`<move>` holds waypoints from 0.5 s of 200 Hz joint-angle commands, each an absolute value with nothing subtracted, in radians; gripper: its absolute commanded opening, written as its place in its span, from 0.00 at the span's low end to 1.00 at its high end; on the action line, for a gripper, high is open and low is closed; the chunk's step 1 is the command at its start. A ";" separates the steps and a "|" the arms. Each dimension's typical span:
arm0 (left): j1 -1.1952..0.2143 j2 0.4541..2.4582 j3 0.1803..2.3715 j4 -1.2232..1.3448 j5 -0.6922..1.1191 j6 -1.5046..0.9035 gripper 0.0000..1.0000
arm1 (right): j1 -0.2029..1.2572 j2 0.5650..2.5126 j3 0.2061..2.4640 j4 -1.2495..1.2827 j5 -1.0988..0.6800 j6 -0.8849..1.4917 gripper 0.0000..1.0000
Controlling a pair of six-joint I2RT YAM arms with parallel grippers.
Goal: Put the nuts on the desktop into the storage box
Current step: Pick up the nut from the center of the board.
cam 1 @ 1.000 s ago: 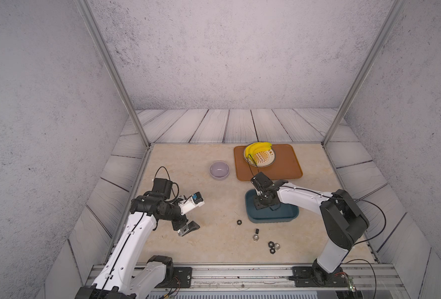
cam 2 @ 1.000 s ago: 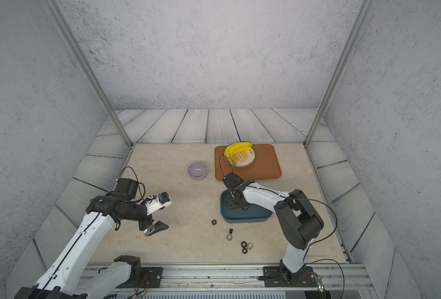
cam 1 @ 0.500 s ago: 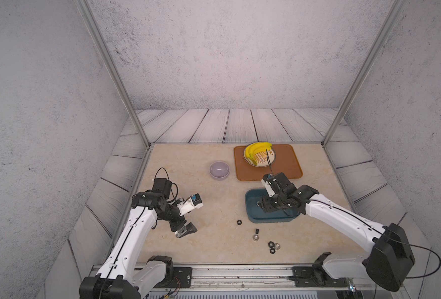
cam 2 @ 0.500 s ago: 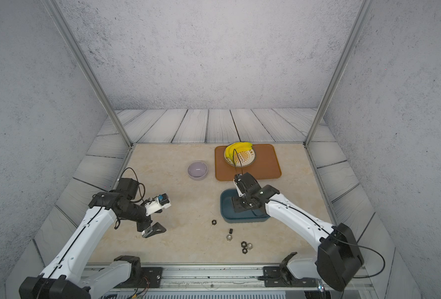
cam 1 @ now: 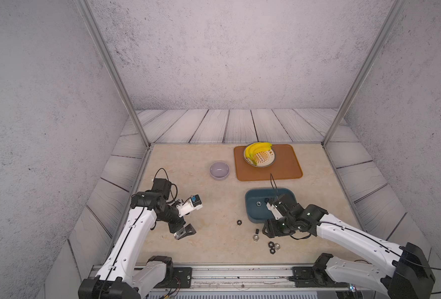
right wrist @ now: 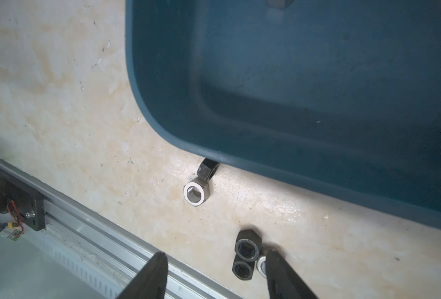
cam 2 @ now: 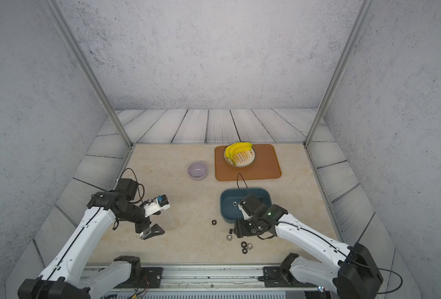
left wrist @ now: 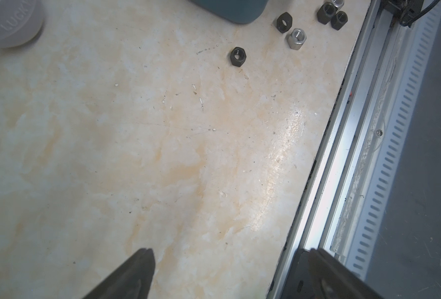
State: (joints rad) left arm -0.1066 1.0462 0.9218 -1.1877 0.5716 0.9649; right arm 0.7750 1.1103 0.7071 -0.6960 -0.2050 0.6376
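Near the front edge of the desk (cam 1: 201, 248), your right pincer (right wrist: 215, 255) hangs spread and empty, one fingertip beside a tight cluster of three nuts (right wrist: 247, 248), two black and one silver. Just beside the storage box (right wrist: 162, 77), an upright black nut (right wrist: 208, 169) touches a flat silver nut (right wrist: 196, 192). A lone black nut (cam 1: 239, 222) lies farther toward your left arm. Inside the box you can see a stored silver nut (cam 1: 258, 203). Your left pincer (left wrist: 227, 251) hovers wide apart, holding nothing, well away from them.
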 commanded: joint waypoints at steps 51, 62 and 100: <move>-0.098 1.042 0.926 -1.176 0.622 0.934 0.98 | 0.873 1.252 0.675 -0.493 -0.095 0.725 0.59; -0.098 1.042 0.930 -1.162 0.633 0.916 0.98 | 0.889 1.280 0.682 -0.497 -0.062 0.730 0.58; -0.098 1.054 0.943 -1.162 0.650 0.915 0.99 | 0.897 1.363 0.693 -0.455 -0.039 0.722 0.55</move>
State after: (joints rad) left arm -0.1066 1.0477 0.9218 -1.1584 0.6147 0.9268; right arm 0.8928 1.3281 0.6891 -0.4927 -0.0921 0.7105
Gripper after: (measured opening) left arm 0.985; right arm 0.559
